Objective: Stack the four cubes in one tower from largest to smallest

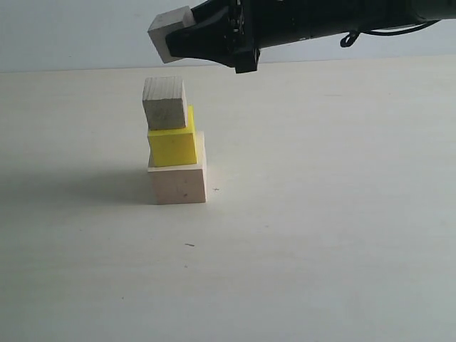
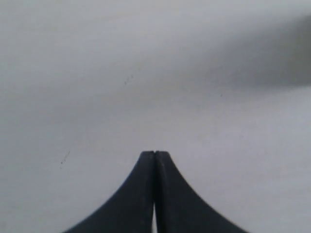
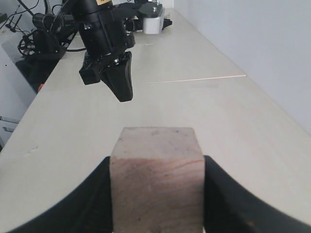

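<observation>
Three cubes stand stacked on the table: a large pale wood cube (image 1: pixel 178 184) at the bottom, a yellow cube (image 1: pixel 172 146) on it, and a medium pale wood cube (image 1: pixel 164 102) on top, turned slightly. My right gripper (image 1: pixel 179 39) is shut on the small pale wood cube (image 1: pixel 168 32), held in the air above the stack and a little to its right. The right wrist view shows that cube (image 3: pixel 156 184) clamped between both fingers (image 3: pixel 157 157). My left gripper (image 2: pixel 154 153) is shut and empty over bare table, and also shows as the left gripper (image 3: pixel 124 94) in the right wrist view.
The pale table (image 1: pixel 320 214) spreads around the stack. In the right wrist view a white device (image 3: pixel 153 23) sits at the table's far end, cables and dark gear (image 3: pixel 34 43) lie beyond one long edge, and a wall (image 3: pixel 252 39) runs along the other.
</observation>
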